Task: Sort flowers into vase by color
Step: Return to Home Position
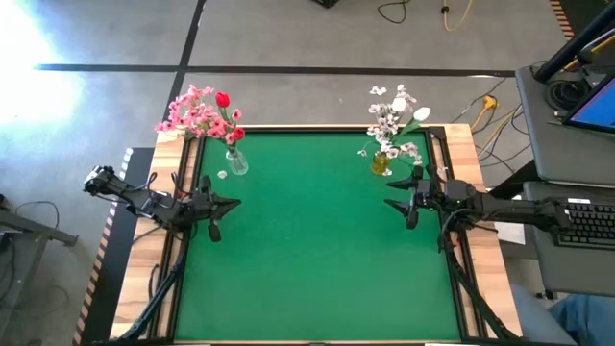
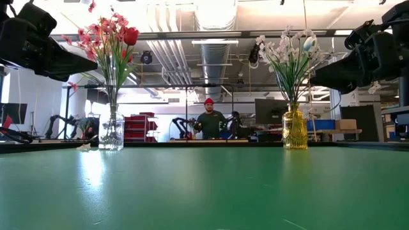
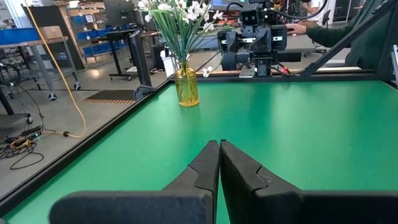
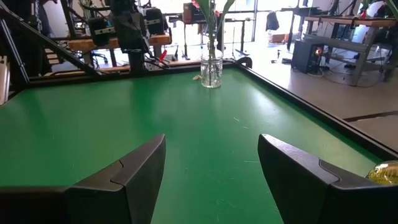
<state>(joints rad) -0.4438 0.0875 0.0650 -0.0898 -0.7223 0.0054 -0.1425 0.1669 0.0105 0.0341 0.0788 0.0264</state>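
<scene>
On my overhead feed the left gripper [image 1: 231,204] sits at 9 o'clock on the green worktop [image 1: 307,255]. Its wrist camera shows its fingers [image 3: 205,165] pressed together, pinching nothing. At 11 o'clock the transparent vase [image 1: 235,161] holds the pink and red flowers [image 1: 200,113]. A small pale scrap [image 1: 222,174] lies just beside the vase, and I cannot tell what it is. At 1 o'clock the yellow vase [image 1: 382,162] holds the white flowers [image 1: 394,117]. The right gripper [image 1: 392,204] sits at 3 o'clock, its fingers spread wide with only bare worktop between them. From its wrist camera I get just the stems in the transparent vase, the blooms cut off by the frame, and only a sliver of the yellow vase. On the low feed both arms are dark bulks high up, and their fingers are in sight.
</scene>
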